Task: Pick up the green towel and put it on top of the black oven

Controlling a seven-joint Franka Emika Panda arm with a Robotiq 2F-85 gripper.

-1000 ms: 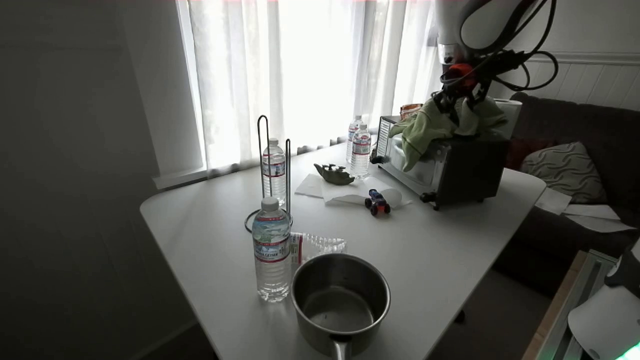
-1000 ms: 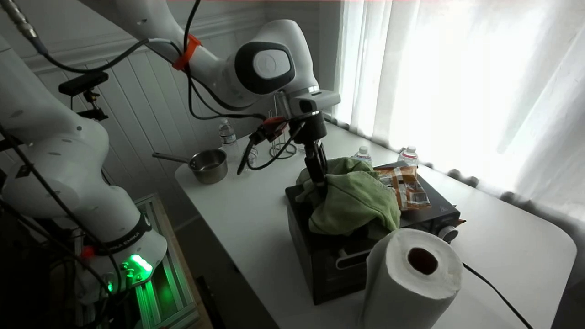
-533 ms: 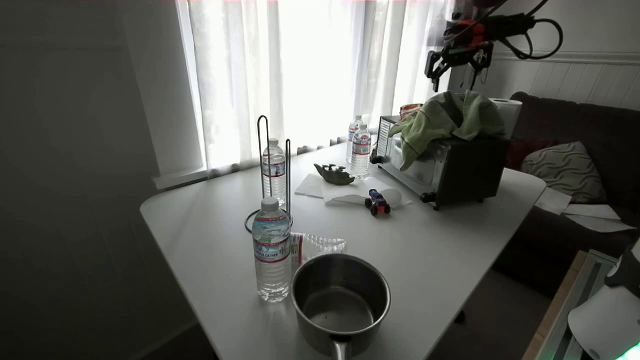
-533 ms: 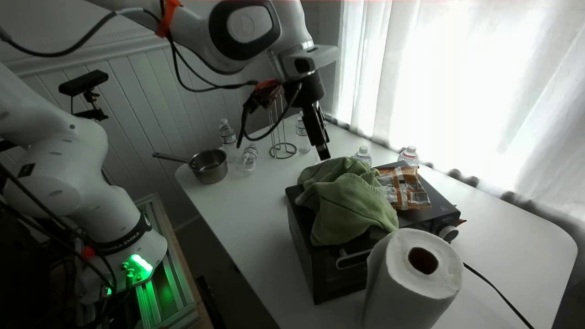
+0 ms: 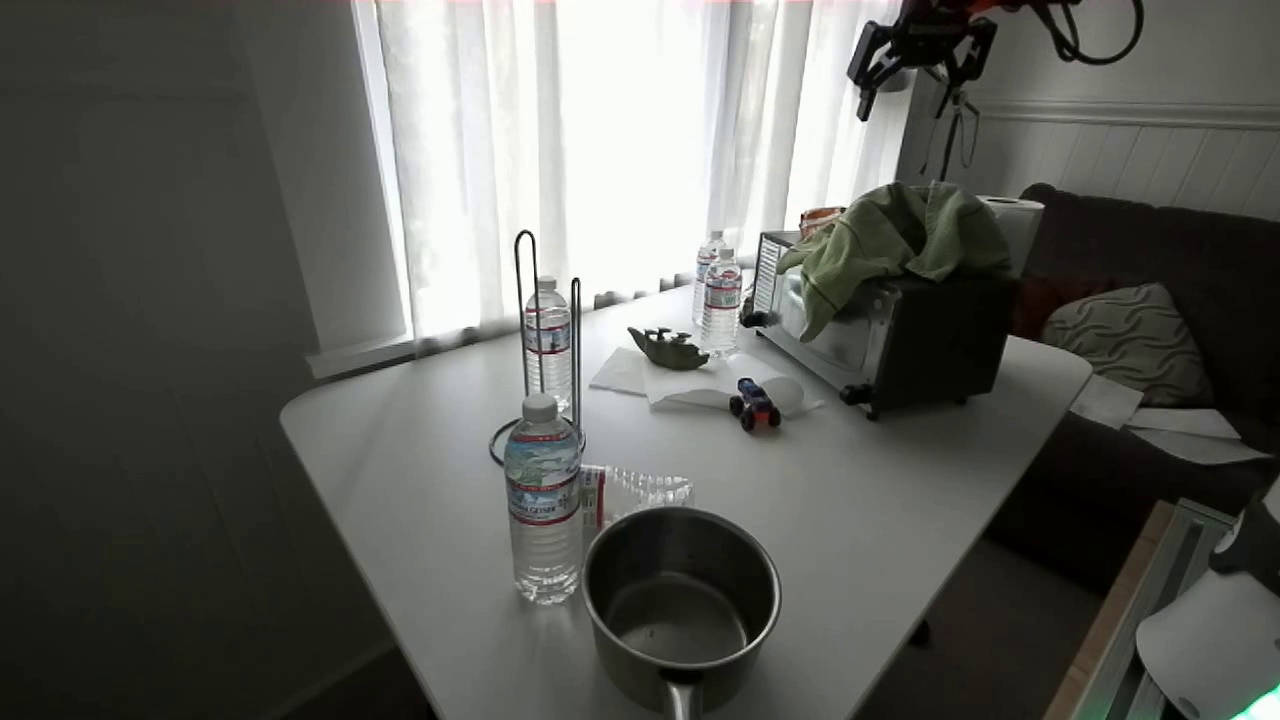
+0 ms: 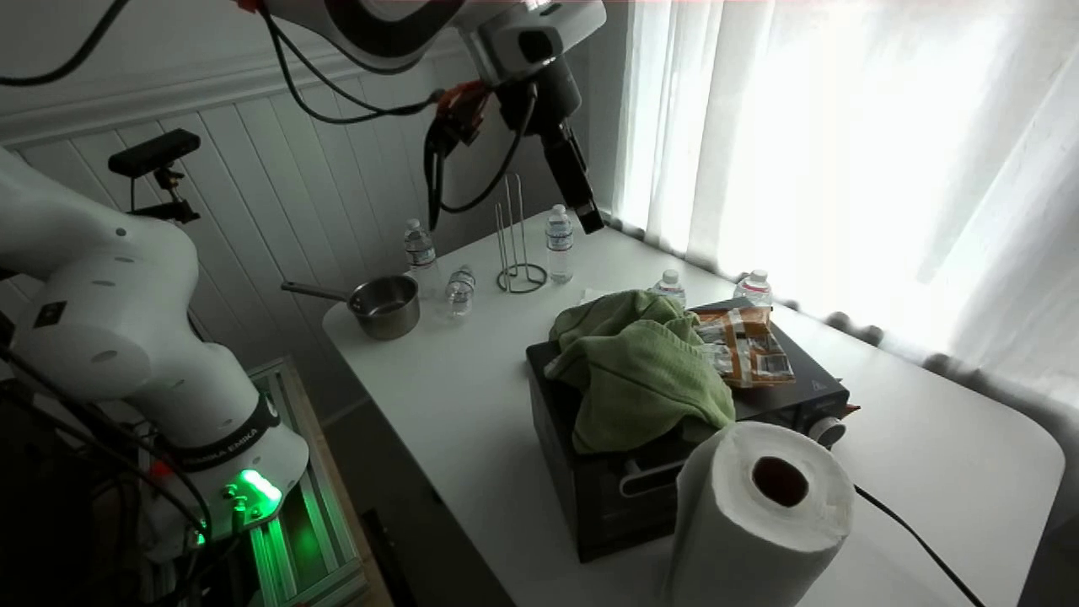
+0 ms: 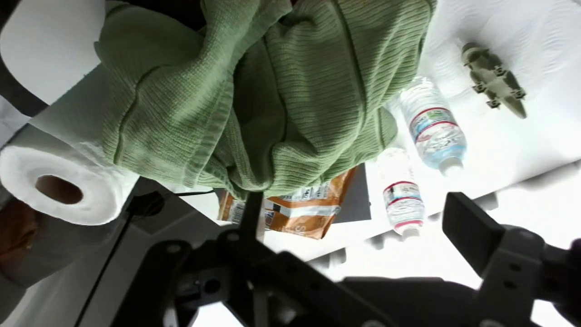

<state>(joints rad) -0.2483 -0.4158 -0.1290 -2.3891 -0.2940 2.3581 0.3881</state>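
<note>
Your claw point(image 7: 354, 202) hangs in the air, fingertips down. Its two fingers stand wide apart, and it has hold of nothing. The green towel point(image 6: 645, 379) lies below your claw and clear of it, heaped in loose folds on top of the black oven point(image 5: 945, 345). In an exterior view a corner of the towel droops over the edge and down one face of the oven.

Also below your claw, on the oven top, an orange packet point(image 6: 750, 346) lies just beside the towel; whether the two touch, you cannot tell from these views. The white bench point(image 5: 850, 480) beneath carries the oven. An upright paper roll point(image 6: 775, 548) and two upright clear bottles point(image 5: 722, 310) stand near the oven, lower than your claw. A toy crocodile point(image 5: 668, 350) rests on white paper point(image 5: 695, 388), with a small wheeled toy point(image 5: 755, 405) at the paper's edge.

Well apart from your claw, toward the bench's far end, you have a steel saucepan point(image 5: 690, 590), a full-height bottle point(image 5: 545, 510) upright beside it, and a second bottle point(image 5: 640, 490) on its side. A wire stand point(image 6: 518, 244) is upright near them.
</note>
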